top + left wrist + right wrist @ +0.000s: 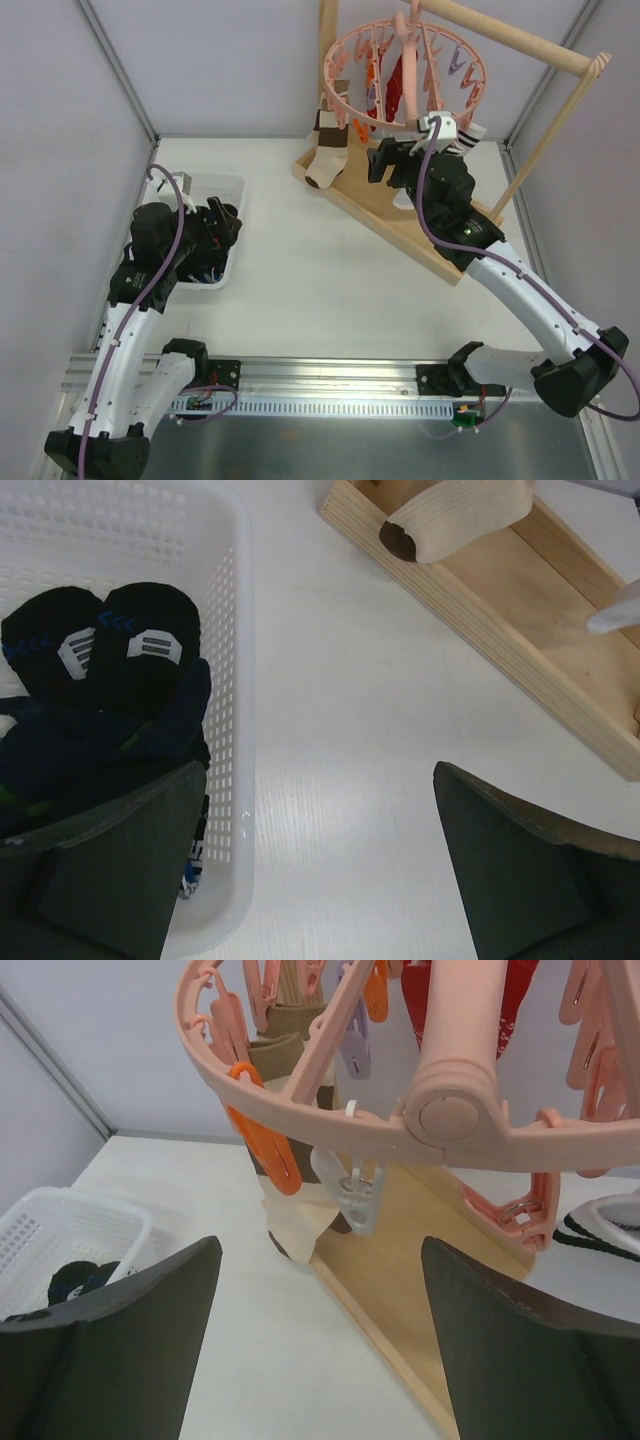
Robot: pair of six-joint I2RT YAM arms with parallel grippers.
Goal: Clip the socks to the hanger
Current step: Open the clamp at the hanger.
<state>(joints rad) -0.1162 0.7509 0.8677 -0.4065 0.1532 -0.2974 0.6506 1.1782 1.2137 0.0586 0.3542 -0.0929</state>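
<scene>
Several dark socks [110, 670], black and navy with grey patches, lie piled in a white basket [240, 630]; they also show in the right wrist view [75, 1280]. My left gripper [222, 225] hovers open over the basket's right rim [320, 780], one finger above the socks, holding nothing. The pink ring hanger [400, 70] with its clips hangs from the wooden rod. My right gripper [395, 160] is open and empty just below the ring's near edge [320, 1245], under the hanger [330, 1110], an orange clip [265, 1145] and a pale clip [350, 1185].
A brown-and-white striped sock [328, 150], red socks [400, 85] and a white sock with black stripes [465, 135] hang from the hanger. The wooden stand's tray [400, 215] lies diagonally at back right. The basket [215, 178] is at the left. Walls enclose the table.
</scene>
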